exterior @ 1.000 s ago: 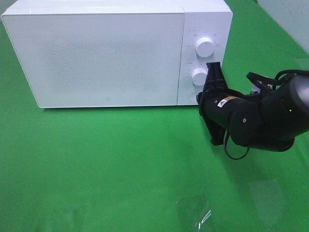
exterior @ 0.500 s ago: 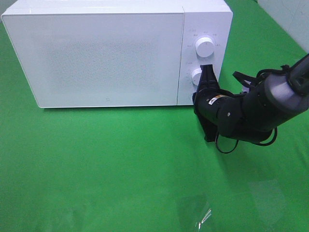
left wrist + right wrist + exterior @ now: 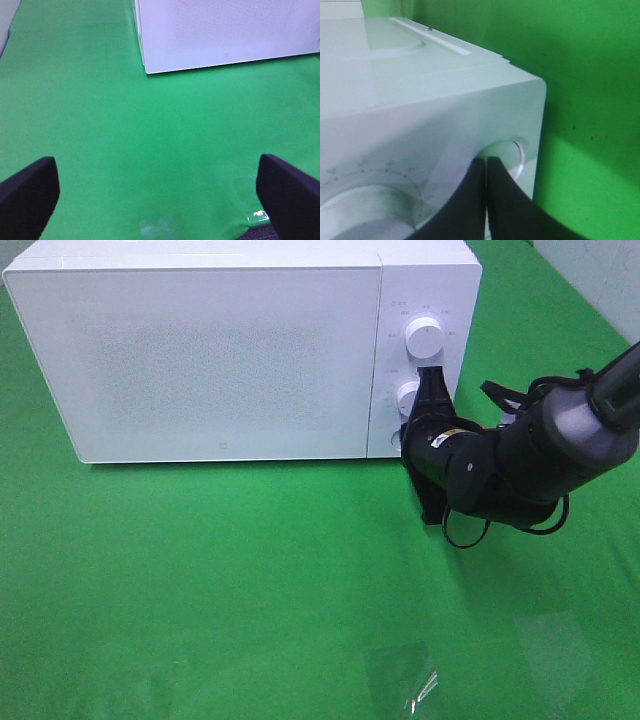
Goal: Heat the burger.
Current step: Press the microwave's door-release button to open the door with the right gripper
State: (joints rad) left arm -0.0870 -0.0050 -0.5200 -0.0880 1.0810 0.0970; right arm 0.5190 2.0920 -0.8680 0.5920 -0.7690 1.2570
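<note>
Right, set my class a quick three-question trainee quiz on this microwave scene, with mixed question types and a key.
1. True or false: the microwave has its door swung open.
2. The right gripper is: A open wide, B shut, C holding a cup.
3. Which part of the microwave do the right gripper's tips point at?

Key: 1 false, the door is closed. 2 B. 3 the control panel, near a round button.
</note>
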